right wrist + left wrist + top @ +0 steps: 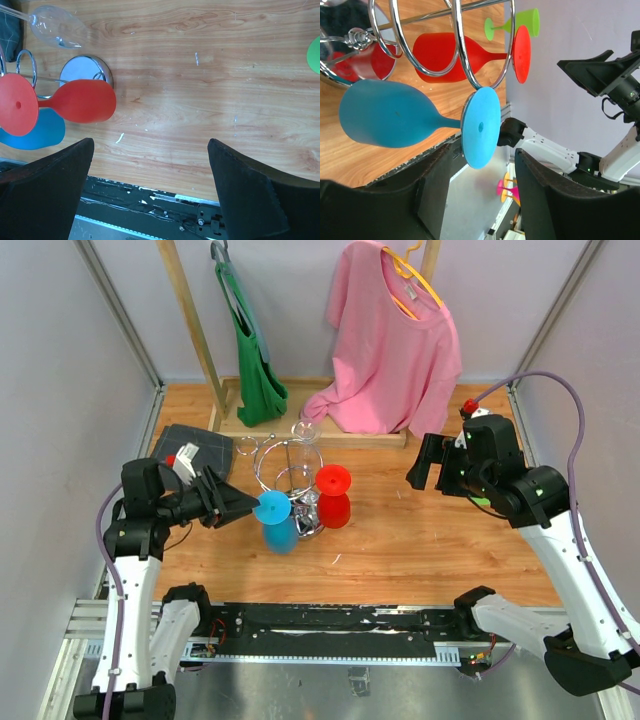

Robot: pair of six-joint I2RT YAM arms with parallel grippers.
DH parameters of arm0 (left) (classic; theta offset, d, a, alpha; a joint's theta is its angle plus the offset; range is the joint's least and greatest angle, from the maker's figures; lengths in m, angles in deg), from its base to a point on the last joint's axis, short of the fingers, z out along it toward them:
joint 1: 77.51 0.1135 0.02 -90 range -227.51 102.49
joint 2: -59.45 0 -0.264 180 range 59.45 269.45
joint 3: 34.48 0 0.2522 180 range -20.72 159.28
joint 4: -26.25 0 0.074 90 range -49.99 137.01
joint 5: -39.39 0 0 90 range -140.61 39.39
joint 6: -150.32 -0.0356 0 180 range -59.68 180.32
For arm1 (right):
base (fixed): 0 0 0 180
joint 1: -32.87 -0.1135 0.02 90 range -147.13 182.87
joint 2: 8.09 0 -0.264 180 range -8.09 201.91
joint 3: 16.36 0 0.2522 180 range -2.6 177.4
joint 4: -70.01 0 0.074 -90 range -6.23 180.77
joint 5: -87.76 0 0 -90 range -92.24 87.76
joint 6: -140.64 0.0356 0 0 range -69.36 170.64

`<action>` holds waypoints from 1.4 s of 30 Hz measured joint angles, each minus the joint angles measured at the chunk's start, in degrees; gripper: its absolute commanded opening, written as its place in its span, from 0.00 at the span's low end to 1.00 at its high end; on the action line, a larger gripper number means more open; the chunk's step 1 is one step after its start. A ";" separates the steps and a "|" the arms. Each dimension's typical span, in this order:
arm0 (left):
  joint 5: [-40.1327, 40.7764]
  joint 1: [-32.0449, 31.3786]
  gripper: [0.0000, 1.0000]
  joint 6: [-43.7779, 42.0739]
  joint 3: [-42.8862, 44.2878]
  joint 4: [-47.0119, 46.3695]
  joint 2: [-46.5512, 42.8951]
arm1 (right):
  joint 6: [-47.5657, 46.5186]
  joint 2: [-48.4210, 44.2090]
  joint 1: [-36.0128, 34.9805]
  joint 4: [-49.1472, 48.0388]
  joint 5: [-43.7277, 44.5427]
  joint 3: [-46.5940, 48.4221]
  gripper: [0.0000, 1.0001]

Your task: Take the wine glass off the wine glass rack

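Blue wine glass [385,120] hangs from the wine glass rack [357,36], so ease your partly open left gripper [482,180] around its stem before closing and sliding it clear.

Wooden table [420,540] carries wine glass rack [82,70], dark cloth [195,448], wooden stand base [270,432].

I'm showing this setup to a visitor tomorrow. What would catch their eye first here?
The bright blue wine glass and the red wine glass stand out first, hanging bowl-down from the chrome wine glass rack in the middle of the scene. The left claw sits open right at the blue glass's foot. At the back hangs a large pink shirt.
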 measured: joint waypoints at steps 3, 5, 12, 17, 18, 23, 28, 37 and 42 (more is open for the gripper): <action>-0.79 0.22 0.53 0.02 -0.48 -0.09 -0.76 | -0.11 -0.11 0.00 0.00 -0.02 -0.31 0.99; -1.20 0.37 0.51 0.15 -0.98 -0.04 -1.14 | -0.17 -0.24 0.00 0.04 -0.02 -0.61 0.99; -2.49 0.46 0.51 0.42 -3.37 -0.31 -1.84 | -0.31 -1.03 0.00 0.63 -0.02 -0.70 0.99; -3.26 0.50 0.41 1.33 -4.52 -0.74 -1.81 | -0.33 -1.33 0.00 0.85 -0.04 -0.70 0.99; -3.43 0.52 0.39 1.49 -4.59 -0.83 -1.81 | -0.33 -1.33 0.00 0.85 -0.02 -0.70 0.99; -4.11 0.66 0.31 2.19 -4.59 -1.46 -1.68 | -0.33 -1.33 0.00 0.85 -0.04 -0.70 0.99; -4.79 0.66 0.26 2.36 -4.61 -2.12 -1.64 | -0.33 -1.33 0.00 0.85 -0.04 -0.70 0.99; -5.27 0.66 0.11 2.78 -5.64 -2.49 -1.53 | -0.33 -1.31 0.00 0.83 -0.04 -0.70 0.99; -5.75 0.70 0.00 3.30 -6.23 -2.93 -1.53 | -0.35 -1.31 0.00 0.79 -0.04 -0.87 0.98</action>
